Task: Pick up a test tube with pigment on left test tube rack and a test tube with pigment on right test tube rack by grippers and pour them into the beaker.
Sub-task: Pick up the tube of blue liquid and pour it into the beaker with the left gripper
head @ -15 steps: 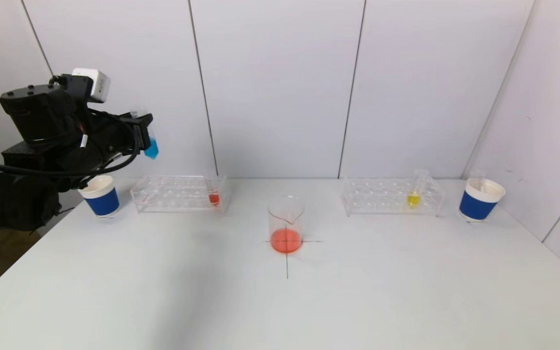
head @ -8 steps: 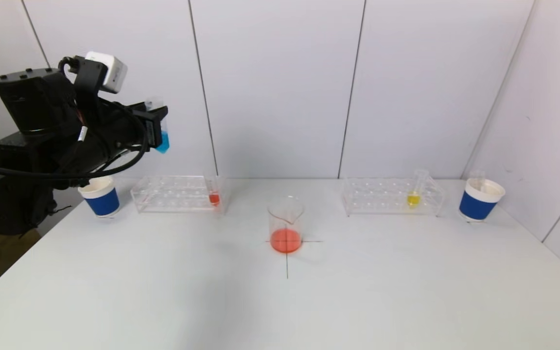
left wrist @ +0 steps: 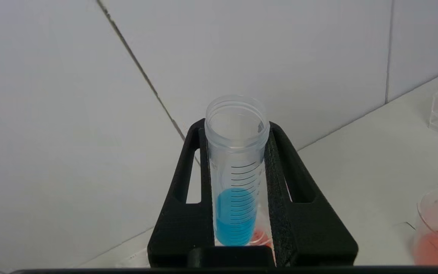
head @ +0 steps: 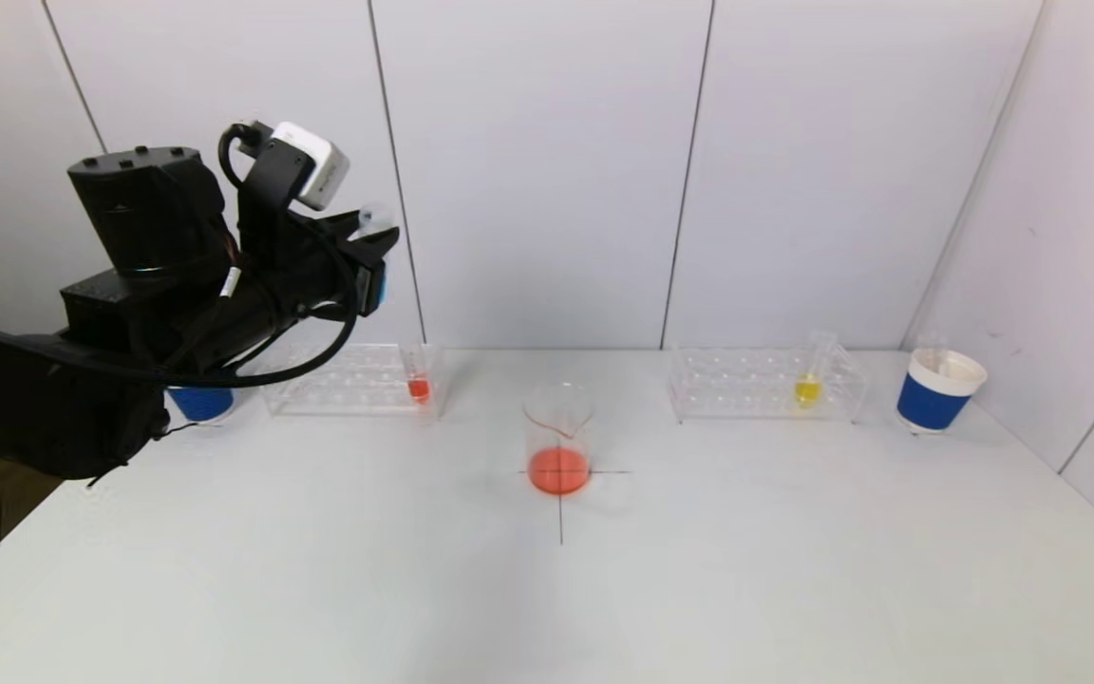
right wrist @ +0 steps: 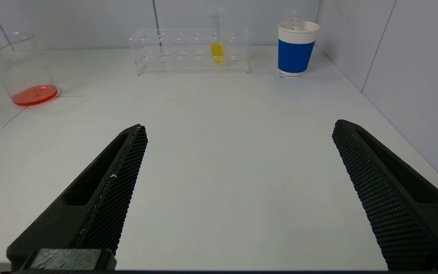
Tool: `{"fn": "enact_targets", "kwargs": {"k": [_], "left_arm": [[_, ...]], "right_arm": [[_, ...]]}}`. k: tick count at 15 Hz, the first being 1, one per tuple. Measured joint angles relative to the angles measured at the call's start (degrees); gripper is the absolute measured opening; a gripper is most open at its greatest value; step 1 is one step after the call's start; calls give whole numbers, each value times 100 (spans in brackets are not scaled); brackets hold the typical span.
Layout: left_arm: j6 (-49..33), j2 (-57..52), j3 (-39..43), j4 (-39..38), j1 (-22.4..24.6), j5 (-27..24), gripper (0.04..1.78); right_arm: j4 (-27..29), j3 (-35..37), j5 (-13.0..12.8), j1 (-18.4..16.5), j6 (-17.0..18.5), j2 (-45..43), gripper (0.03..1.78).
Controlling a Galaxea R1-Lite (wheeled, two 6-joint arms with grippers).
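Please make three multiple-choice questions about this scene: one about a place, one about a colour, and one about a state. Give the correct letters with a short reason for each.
1. Where does the beaker stand?
A. Inside the left rack
B. On the table, between the two racks
C. Inside a blue cup

2. What colour is the liquid in the tube held by the left tool?
A. Blue
B. Yellow
C. Green

3. What is the state of the right tool?
A. Shut on a yellow tube
B. Shut and empty
C. Open and empty

Answers:
1 B: the head view shows it on the table, with the left rack and the right rack behind it on either side.
2 A: the left wrist view shows blue liquid in the bottom of the clamped tube.
3 C: the right wrist view shows its fingers wide apart, with nothing between them.
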Motion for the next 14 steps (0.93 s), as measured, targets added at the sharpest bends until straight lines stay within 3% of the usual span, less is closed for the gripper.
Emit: {"fn": "enact_targets", "kwargs": {"k": [10, 14], "left_arm": [[1499, 513, -295, -111, -490, -94, 42], [2018, 647, -352, -158, -527, -466, 42]], "right_arm": [[2, -5, 0, -2, 0, 0, 177], [0, -5, -2, 0, 0, 0, 177]]}}
